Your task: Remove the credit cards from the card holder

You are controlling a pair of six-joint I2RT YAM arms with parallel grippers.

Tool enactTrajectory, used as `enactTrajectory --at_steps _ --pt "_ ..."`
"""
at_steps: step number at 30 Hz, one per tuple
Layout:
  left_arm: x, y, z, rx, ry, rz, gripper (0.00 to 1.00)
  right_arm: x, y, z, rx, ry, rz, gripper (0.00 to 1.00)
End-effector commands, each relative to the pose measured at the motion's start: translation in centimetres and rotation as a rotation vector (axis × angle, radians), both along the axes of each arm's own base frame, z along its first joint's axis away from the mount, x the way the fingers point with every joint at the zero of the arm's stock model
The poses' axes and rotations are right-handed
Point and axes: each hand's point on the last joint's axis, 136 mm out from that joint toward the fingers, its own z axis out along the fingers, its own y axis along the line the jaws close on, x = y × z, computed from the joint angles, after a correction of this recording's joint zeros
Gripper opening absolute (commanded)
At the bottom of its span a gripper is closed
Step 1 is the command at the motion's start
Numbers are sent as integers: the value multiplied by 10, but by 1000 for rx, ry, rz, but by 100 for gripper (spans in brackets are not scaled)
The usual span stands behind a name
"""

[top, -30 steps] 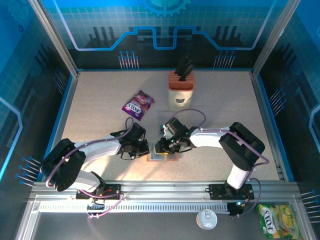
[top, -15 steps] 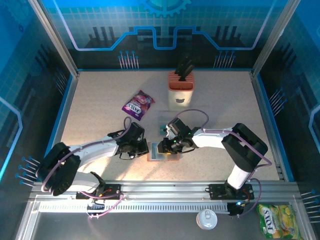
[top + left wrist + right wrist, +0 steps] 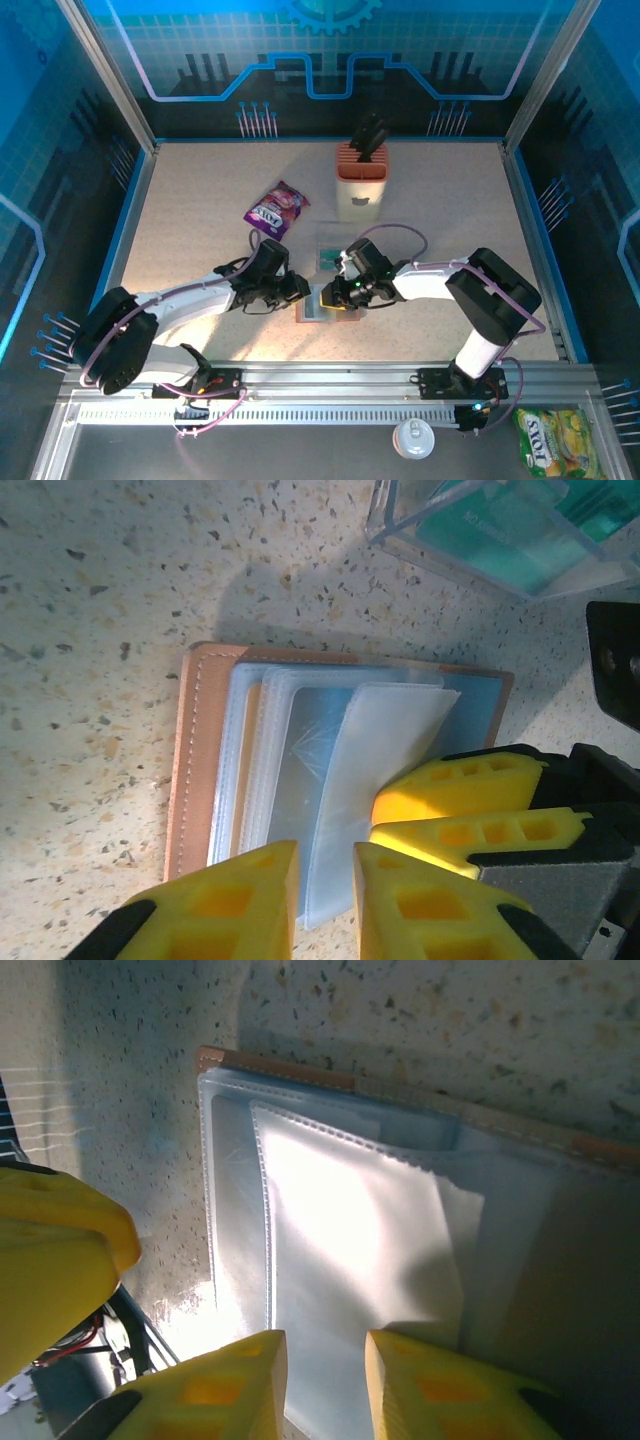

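The card holder [image 3: 312, 312] lies open on the table, brown rim [image 3: 190, 750] on the left and frosted clear sleeves fanned over grey-blue pockets. One sleeve flap [image 3: 385, 740] curls up. My left gripper [image 3: 326, 900] stands open by a narrow gap, astride that flap's lower edge. My right gripper [image 3: 326, 1385] is also narrowly open over the sleeves [image 3: 350, 1230]. The right fingers [image 3: 460, 785] rest on the holder's right half. The two grippers [image 3: 303, 291] [image 3: 333, 296] meet over the holder from either side. I cannot pick out the credit cards inside the sleeves.
A clear case holding teal cards [image 3: 330, 260] [image 3: 500, 530] lies just beyond the holder. Farther back are a purple snack packet [image 3: 278, 209] and a cream-and-orange knife block [image 3: 361, 180]. A cup lid [image 3: 413, 437] and a green packet [image 3: 555, 440] lie below the front rail.
My left gripper has slid right onto the holder and its jaws have parted from shut. My right gripper has shifted slightly right and narrowed a little.
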Motion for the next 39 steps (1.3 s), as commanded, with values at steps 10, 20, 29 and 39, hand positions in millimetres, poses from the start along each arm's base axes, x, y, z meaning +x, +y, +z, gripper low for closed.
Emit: enactTrajectory --at_steps 10,20,29,39 --pt "-3 -14 -10 -47 49 -21 27 0 0 0 137 58 -45 23" --pt "-3 -16 -18 -36 75 -19 27 0 -1 -1 157 69 -46 22" --pt "0 -23 -15 -51 67 -23 28 -1 -1 -4 165 79 -50 22" --pt "5 -37 -6 -139 60 -24 25 2 2 4 190 62 -47 21"
